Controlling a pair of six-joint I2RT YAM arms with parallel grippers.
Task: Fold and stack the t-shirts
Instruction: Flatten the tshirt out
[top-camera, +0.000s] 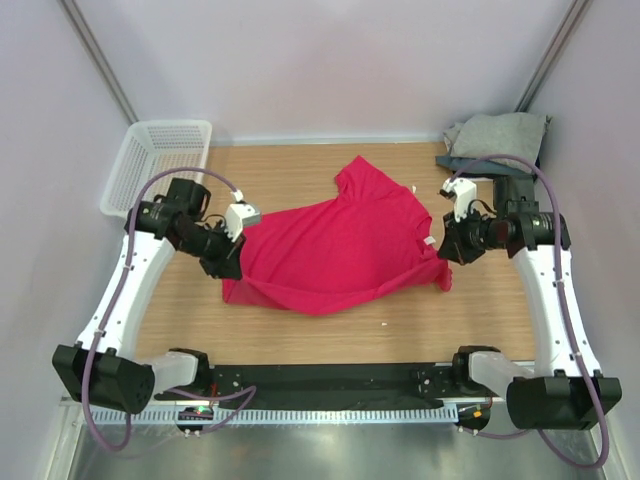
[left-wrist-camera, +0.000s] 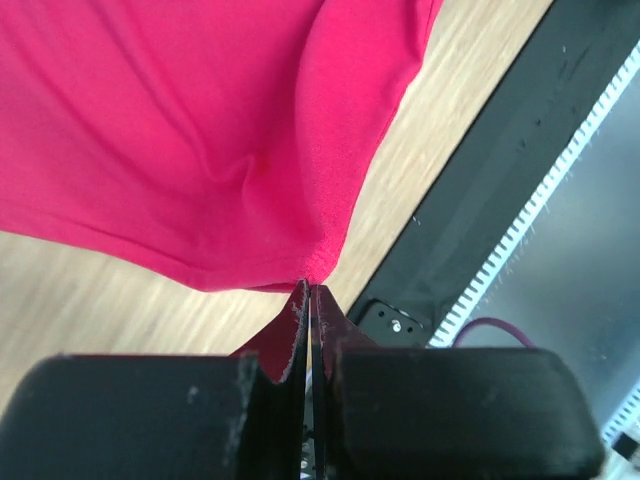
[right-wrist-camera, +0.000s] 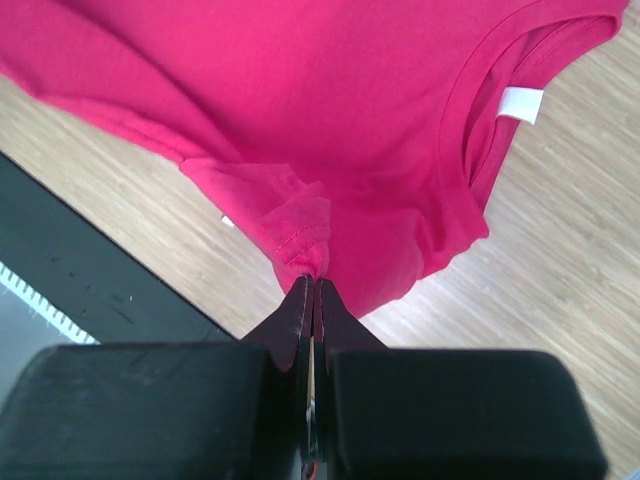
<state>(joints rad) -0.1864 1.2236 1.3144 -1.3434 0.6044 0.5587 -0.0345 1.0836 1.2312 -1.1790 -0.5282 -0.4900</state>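
A crimson-pink t-shirt (top-camera: 335, 245) lies spread in the middle of the wooden table, partly lifted at both ends. My left gripper (top-camera: 232, 262) is shut on its left hem corner (left-wrist-camera: 310, 262). My right gripper (top-camera: 443, 248) is shut on a bunched sleeve edge (right-wrist-camera: 305, 240) next to the collar with a white label (right-wrist-camera: 521, 104). A folded light grey t-shirt (top-camera: 498, 136) lies on a dark blue-grey one (top-camera: 470, 163) at the back right corner. No white t-shirt shows.
A white plastic mesh basket (top-camera: 155, 165) stands at the back left corner. A black strip (top-camera: 330, 378) and a toothed rail run along the table's near edge. Pale walls close in the left, back and right sides.
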